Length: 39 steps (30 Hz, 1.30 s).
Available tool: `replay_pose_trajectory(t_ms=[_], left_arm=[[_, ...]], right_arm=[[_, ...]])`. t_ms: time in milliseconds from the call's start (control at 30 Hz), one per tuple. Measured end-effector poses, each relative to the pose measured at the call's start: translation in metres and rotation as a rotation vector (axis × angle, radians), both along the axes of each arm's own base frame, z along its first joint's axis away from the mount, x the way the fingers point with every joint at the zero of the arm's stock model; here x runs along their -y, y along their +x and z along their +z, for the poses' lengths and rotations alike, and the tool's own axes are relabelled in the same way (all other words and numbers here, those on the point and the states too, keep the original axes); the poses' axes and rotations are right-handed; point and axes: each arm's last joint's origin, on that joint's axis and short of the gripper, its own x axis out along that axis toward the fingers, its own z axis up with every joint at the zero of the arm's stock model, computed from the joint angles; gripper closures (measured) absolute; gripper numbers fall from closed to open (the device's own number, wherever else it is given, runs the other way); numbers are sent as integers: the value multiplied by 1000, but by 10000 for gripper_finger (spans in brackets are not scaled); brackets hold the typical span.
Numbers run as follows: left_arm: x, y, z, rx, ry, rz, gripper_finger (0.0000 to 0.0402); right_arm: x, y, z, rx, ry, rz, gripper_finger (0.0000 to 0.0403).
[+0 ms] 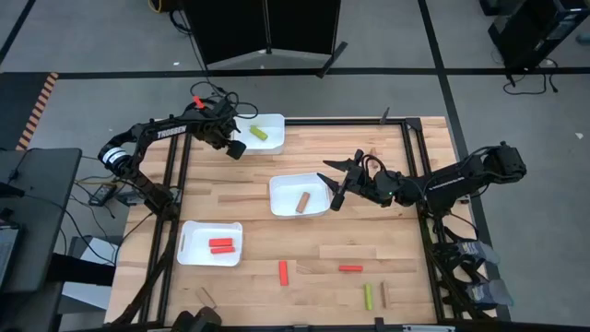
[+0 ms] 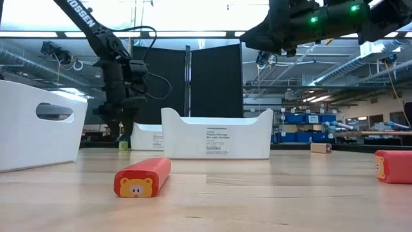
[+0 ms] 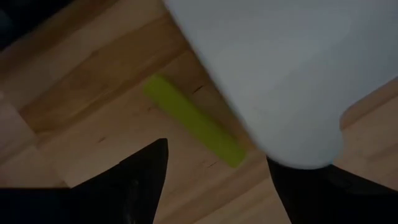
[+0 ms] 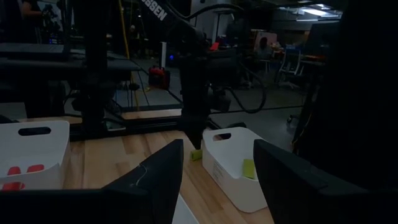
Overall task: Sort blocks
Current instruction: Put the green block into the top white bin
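Three white trays stand on the wooden table. The far tray (image 1: 267,124) holds a yellow-green block (image 1: 259,133), the middle tray (image 1: 286,198) a tan block (image 1: 302,200), and the near-left tray (image 1: 189,249) red blocks (image 1: 220,245). My left gripper (image 1: 235,149) (image 3: 217,152) is open, low beside the far tray's left corner. Another yellow-green block (image 3: 193,121) (image 2: 123,145) lies flat on the table there, between and ahead of its fingers, untouched. My right gripper (image 1: 334,183) (image 4: 217,174) is open and holds nothing, raised at the middle tray's right rim.
Loose blocks lie on the near part of the table: a red block (image 1: 283,272) (image 2: 143,178), a second red block (image 1: 349,268), a yellow-green block (image 1: 368,296) and a tan block (image 1: 383,293). Another tan block (image 1: 207,297) lies near the near-left edge. A black frame borders the table.
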Motion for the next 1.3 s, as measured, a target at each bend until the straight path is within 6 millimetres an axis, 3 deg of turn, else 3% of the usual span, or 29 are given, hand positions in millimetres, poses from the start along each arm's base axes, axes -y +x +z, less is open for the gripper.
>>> replay_pose_trajectory(t_ms=[267, 1067, 1300], left_arm=[[6, -5, -19, 8, -7, 39, 121], [6, -6, -30, 21, 35, 72, 122], [6, -6, -37, -5, 13, 74, 143]], right_arm=[[0, 0, 0, 0, 0, 0, 196], [0, 0, 0, 1, 0, 0, 196], [0, 0, 0, 1, 0, 0, 196]])
